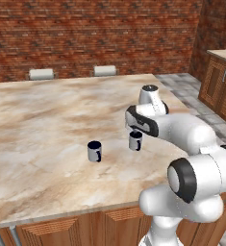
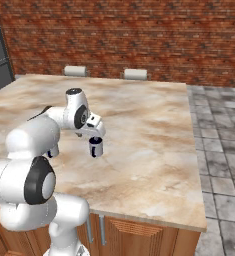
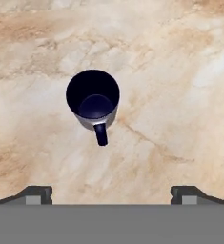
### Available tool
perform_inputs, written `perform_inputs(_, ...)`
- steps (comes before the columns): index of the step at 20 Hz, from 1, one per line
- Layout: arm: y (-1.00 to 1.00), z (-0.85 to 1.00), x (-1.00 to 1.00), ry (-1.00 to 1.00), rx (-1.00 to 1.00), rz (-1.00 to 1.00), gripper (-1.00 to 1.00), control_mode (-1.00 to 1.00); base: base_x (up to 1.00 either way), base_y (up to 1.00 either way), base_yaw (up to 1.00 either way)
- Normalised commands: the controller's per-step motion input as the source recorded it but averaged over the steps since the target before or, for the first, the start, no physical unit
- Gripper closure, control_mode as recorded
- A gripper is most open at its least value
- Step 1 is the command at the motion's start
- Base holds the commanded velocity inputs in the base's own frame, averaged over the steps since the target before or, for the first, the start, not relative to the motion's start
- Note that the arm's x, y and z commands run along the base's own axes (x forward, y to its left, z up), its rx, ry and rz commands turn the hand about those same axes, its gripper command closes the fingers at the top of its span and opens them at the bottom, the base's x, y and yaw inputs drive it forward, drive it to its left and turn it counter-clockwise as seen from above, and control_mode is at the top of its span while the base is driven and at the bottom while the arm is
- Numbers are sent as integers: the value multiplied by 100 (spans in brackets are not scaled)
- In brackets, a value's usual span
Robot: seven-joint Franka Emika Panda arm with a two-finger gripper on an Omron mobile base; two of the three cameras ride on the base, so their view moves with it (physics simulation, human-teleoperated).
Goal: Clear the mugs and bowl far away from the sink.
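— On the marble counter [image 1: 47, 120], directly beneath the gripper [image 3: 111, 193], one mug [image 3: 93, 98] is seen standing upright, its handle turned toward the fingertips [image 3: 37, 193]. The jaws are spread wide and nothing is held between them.

— And the second mug [image 1: 94, 151]?

— It is set a little apart from the first, to its left in the left base view, also upright on the same counter. No sink or bowl is shown at this moment, so how far these mugs lie from the sink cannot be judged.

— What might go wrong?

— If the hand is lowered carelessly, the rim could be clipped by a fingertip and the mug tipped over. It sits off-centre toward one finger in the hand view, so the risk is judged real. The handle could also be struck on a sideways retreat.

— Anything inside the mugs?

— The nearer mug is looked into from above: a dark interior, nothing in it. The other mug's inside cannot be made out.
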Motion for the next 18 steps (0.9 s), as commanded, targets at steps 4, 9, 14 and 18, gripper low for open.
perform_inputs(4,0,58,-93,-13,2,3,-100,-100,0,0,0)
perform_inputs(9,0,49,-75,-11,3,4,-100,-100,0,0,0)
perform_inputs(14,0,55,-62,-7,3,1,-100,-100,0,0,0)
perform_inputs(18,0,72,-48,0,0,0,-100,-100,0,0,0)
